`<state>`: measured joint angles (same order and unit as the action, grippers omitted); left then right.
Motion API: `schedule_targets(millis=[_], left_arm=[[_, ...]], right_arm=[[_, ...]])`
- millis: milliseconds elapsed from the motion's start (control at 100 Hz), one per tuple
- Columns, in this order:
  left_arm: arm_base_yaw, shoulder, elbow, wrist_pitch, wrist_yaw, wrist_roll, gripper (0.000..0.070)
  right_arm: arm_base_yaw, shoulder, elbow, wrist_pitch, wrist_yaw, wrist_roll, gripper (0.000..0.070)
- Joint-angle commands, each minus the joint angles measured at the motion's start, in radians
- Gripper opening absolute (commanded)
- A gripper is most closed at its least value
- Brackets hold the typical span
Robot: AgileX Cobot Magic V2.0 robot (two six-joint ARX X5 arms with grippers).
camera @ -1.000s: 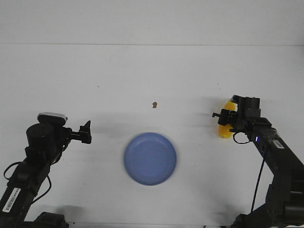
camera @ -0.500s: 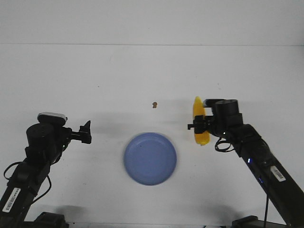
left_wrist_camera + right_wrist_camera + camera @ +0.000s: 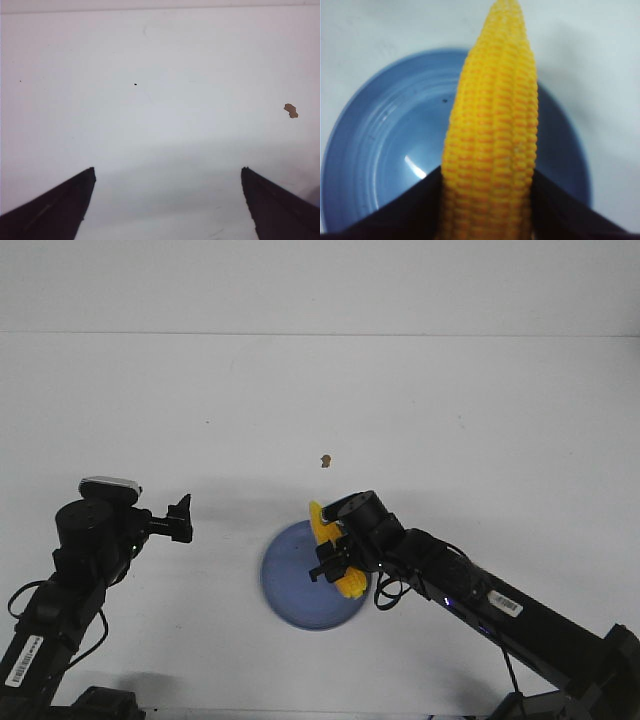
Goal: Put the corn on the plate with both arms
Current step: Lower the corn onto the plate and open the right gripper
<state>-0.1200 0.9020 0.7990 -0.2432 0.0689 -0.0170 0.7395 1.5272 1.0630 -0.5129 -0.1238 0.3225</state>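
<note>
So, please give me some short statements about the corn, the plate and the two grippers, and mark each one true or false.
1. The right gripper holds the corn. True.
2. The corn lies flat on the plate, released. False: it is clamped between the fingers, over the plate.
3. The left gripper is shut on the plate. False: it is open and holds nothing.
4. A small brown speck lies on the table beyond the plate. True.

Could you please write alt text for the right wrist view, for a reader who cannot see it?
A yellow corn cob, gripped between the right end effector's dark fingers, points away from the camera above a round blue plate on a white table.
</note>
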Motion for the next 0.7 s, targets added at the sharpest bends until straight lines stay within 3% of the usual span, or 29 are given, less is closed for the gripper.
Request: schedule_targets(millis=[0,170,300,450,690], left_arm=[[0.001,0.007,0.005,0.006,-0.002,0.005,0.0596],[0.001,0.007,0.005,0.006,-0.002,0.005,0.0596],[0.001,0.007,0.005,0.008,-0.002,0.005,0.0596],[0.001,0.007,0.005,0.012,-0.002,0.006,0.0584],[0.001,0.007,0.005,0.024,-0.002,0.005,0.0584]], right_arm=[[0.019,0.021,0.010,0.013,0.022,0.018,0.0470],[0.035,0.026,0.010,0.014,0.046,0.019,0.0599],[0.030,0.017,0.010,0.018,0.055,0.008,0.0605],[-0.020,-0.068,0.010,0.020,0.127,-0.058,0.0605],[-0.254,-0.317,0.010,-0.023,0.151,-0.168,0.0605]])
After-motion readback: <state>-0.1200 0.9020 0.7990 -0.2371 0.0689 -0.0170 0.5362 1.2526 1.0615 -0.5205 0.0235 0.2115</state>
